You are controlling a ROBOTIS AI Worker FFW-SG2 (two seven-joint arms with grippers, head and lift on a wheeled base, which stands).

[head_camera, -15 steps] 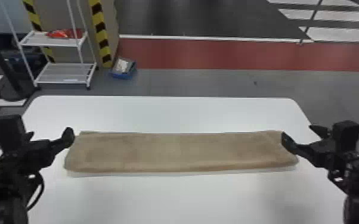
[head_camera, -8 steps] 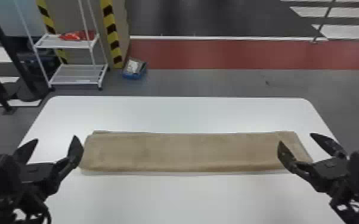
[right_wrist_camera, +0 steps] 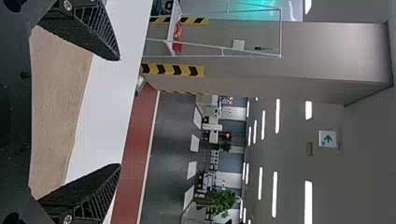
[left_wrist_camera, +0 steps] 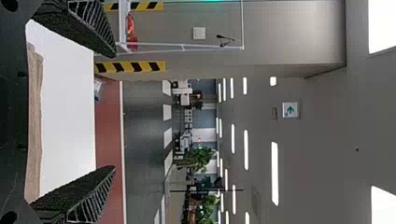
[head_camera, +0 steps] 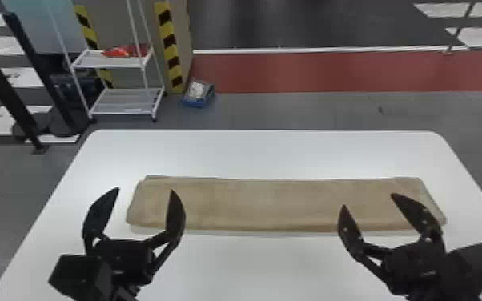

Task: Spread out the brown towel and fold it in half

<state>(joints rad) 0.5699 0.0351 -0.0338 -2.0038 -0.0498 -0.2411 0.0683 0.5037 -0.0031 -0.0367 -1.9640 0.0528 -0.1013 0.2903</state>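
Note:
In the head view the brown towel [head_camera: 276,205] lies flat on the white table as a long, narrow folded strip running left to right. My left gripper [head_camera: 145,192] stands open around the strip's left end, its fingers apart and empty. Toward the right end is my right gripper [head_camera: 368,200], also open with nothing between its fingers. The left wrist view has the left gripper [left_wrist_camera: 115,111] spread, with the towel [left_wrist_camera: 35,126] beyond its base. In the right wrist view the right gripper [right_wrist_camera: 120,112] is spread likewise, near the towel [right_wrist_camera: 56,107].
The white table [head_camera: 268,154] extends behind and in front of the towel. On the floor beyond its far edge stand a white wire shelf [head_camera: 126,102] with a red item and a blue box [head_camera: 199,94]. A dark post stands at the far left.
Both grippers have moved inward from the towel's outer ends and turned to point forward, still open. The head view has shifted a little; the towel keeps its folded shape.

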